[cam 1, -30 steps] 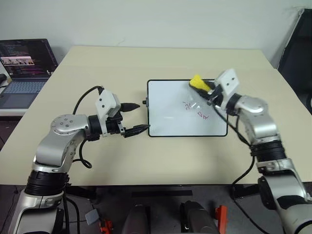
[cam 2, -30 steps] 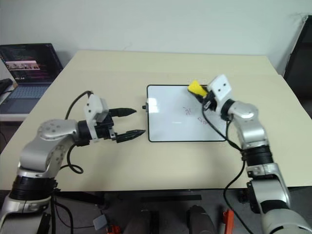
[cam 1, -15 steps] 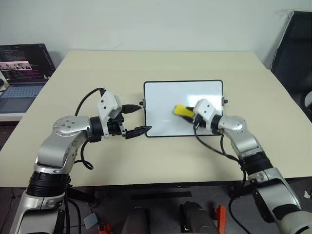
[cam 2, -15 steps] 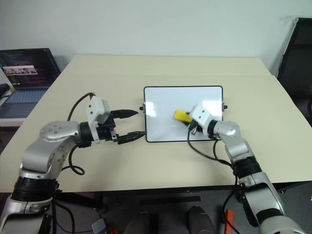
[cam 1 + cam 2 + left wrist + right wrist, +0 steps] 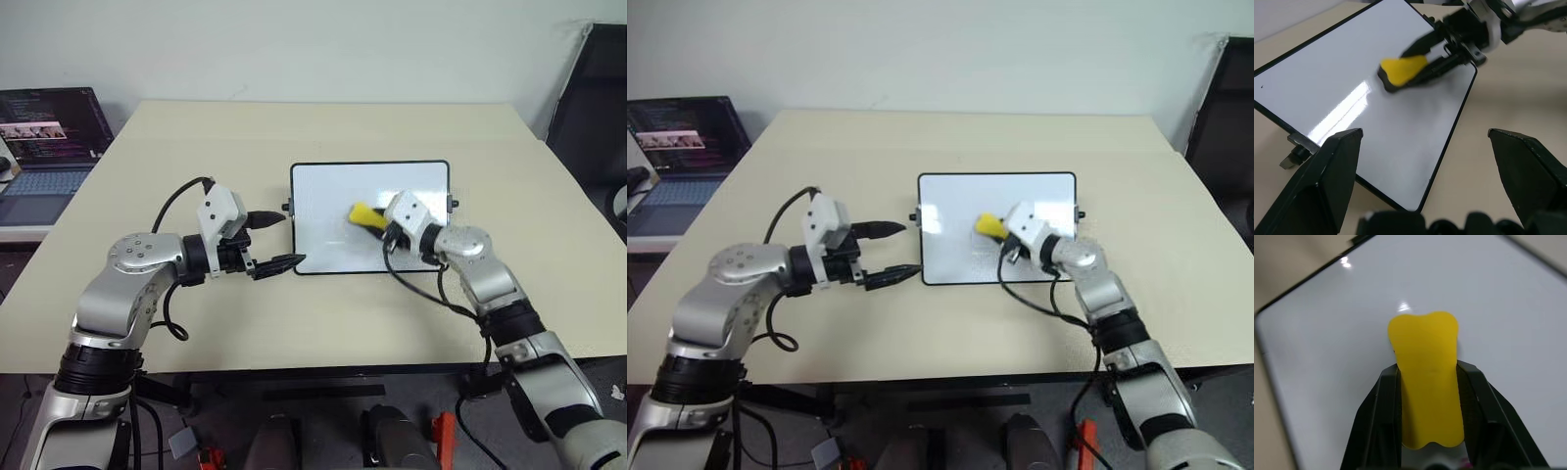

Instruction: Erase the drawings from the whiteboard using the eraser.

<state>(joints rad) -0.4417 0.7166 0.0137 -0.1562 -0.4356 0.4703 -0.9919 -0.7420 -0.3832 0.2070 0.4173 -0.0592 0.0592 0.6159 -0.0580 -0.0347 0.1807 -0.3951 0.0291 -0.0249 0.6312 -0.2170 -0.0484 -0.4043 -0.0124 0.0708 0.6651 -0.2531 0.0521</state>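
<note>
Eraser (image 5: 363, 216) sits clamped between the two black fingers of the right gripper (image 5: 377, 221), its yellow tip pressed toward the middle of the whiteboard (image 5: 323, 196), a grip that lets the arm drag the pad across the glossy surface. From the right wrist view the eraser (image 5: 1429, 387) runs straight out along the fingers with white board all around it, so the wiping face appears to lie on or just above the board; I cannot tell for certain whether it touches

Whiteboard lies flat on the table (image 5: 294, 127), its long side facing the robot. Across the visible board surface no red drawings can be made out in the eye views or in the left wrist view, though a tiny speck of magenta peeks out at the base of the eraser in the right wrist view, close to the gripper body. My guess is that the erasing is nearly finished, with the part of the board hidden under the right gripper left to check

Left gripper (image 5: 274, 240) hangs just beside the whiteboard's near left corner with its fingers spread apart and nothing between them, likely just parked there while the other arm wipes. A laptop (image 5: 44, 137) stands well away from the whiteboard, off the table's left edge
</note>
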